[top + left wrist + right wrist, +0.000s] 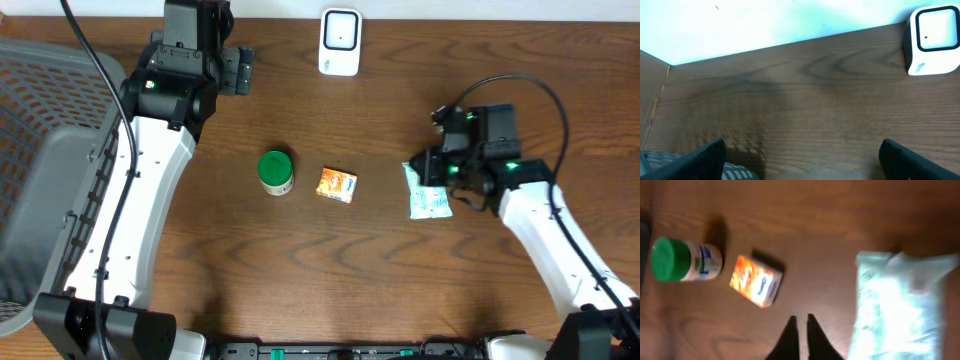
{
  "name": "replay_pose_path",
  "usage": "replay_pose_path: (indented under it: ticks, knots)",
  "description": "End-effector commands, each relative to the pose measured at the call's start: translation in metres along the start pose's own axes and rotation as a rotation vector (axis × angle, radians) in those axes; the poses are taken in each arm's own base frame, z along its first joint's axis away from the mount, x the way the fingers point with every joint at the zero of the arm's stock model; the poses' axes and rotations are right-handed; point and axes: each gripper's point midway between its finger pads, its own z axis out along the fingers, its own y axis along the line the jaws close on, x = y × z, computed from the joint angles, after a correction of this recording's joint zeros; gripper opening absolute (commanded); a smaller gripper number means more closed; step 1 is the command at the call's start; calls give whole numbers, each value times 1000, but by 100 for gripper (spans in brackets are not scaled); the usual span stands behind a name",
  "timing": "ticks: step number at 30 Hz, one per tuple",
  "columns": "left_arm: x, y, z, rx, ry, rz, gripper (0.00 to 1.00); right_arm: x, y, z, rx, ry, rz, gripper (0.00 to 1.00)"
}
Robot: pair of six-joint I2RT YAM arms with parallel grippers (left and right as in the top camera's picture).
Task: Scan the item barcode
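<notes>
Three items lie on the wooden table: a green-lidded bottle (276, 172), a small orange box (337, 185) and a pale green packet (428, 195). The white barcode scanner (340, 42) stands at the far edge. My right gripper (418, 168) hovers at the packet's upper left corner. In the right wrist view the right gripper (800, 322) is shut with nothing between its fingers; the packet (900, 305) lies just right of them, with the box (756, 280) and bottle (685, 260) ahead to the left. My left gripper (240, 70) is open, left of the scanner (932, 40).
A grey mesh basket (50, 150) fills the left side of the table beside the left arm; a bit of it shows in the left wrist view at the basket's rim (732, 172). The back wall rises just behind the scanner.
</notes>
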Motion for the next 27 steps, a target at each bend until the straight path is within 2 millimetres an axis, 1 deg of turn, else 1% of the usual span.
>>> replay_pose_path:
  ticks: [1,4,6,8,10,15,17,20,22,24,25,27]
  knots:
    - [-2,4,-5,-8,-12,2,98,44,-3,31,57,131,149,1]
    - [-2,4,-5,-8,-12,2,98,69,-2,53,68,216,137,1]
    - [-2,4,-5,-8,-12,2,98,79,-6,62,91,255,138,1]
    - [-2,4,-5,-8,-12,2,98,89,-20,67,165,286,166,1]
    - [-2,4,-5,-8,-12,2,98,96,-39,64,272,299,194,1]
    - [-2,4,-5,-8,-12,1,98,103,-81,44,535,287,207,1]
    - [-2,4,-5,-8,-12,2,98,99,-97,34,639,262,188,1]
    - [-2,4,-5,-8,-11,2,98,86,-113,21,758,211,156,2]
    - [-2,4,-5,-8,-12,2,98,73,-117,15,791,184,114,3]
    - [-2,4,-5,-8,-12,2,98,58,-111,15,769,168,77,3]
    - [-2,4,-5,-8,-12,2,98,52,-105,16,740,164,75,1]
    - [-2,4,-5,-8,-12,2,98,42,-81,17,633,175,86,1]
